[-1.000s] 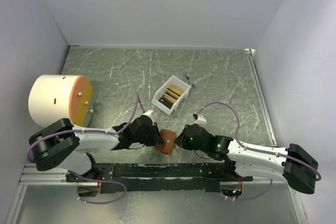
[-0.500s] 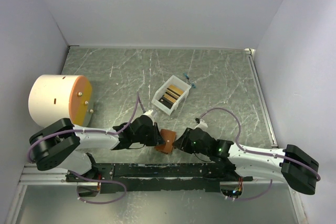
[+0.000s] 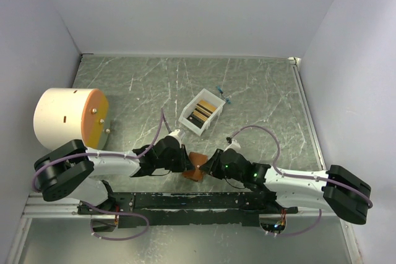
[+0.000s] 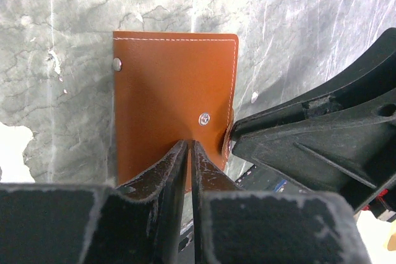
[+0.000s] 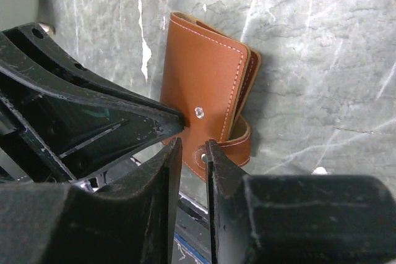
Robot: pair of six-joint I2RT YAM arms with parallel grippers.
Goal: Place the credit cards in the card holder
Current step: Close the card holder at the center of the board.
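Closest to the arm bases, both grippers meet on the one card holder (image 3: 197, 168). It sits on the table (image 3: 260, 103) right by the near edge, roughly in the middle. It's the brown leather one, folded shut, stitched cover facing up.

The left gripper (image 4: 190, 146) comes in from its 9 o'clock, fingers narrowed to a thin slit and pressing down on the cover. The right gripper (image 5: 193, 149) comes in from 3 o'clock, fingers also nearly together, with the snap tab (image 5: 238, 143) caught between them. So that's two grippers on the same wallet, tips almost touching each other. I count two metal studs on the cover in the left wrist view. The right wrist view shows one on the cover plus one on the tab.

Further out, at about 12 o'clock from the holder, near it but not touching, there's one white box (image 3: 189, 124) lying at an angle. The credit cards (image 3: 202, 113) are stacked inside it. I can make out dark and gold-tan ones, but they're too small to count properly.

Just past the box at 1 o'clock are two tiny blue bits (image 3: 223, 94). Off at 9 to 10 o'clock there's one big white cylinder (image 3: 59, 115) on its side, with an orange end face.
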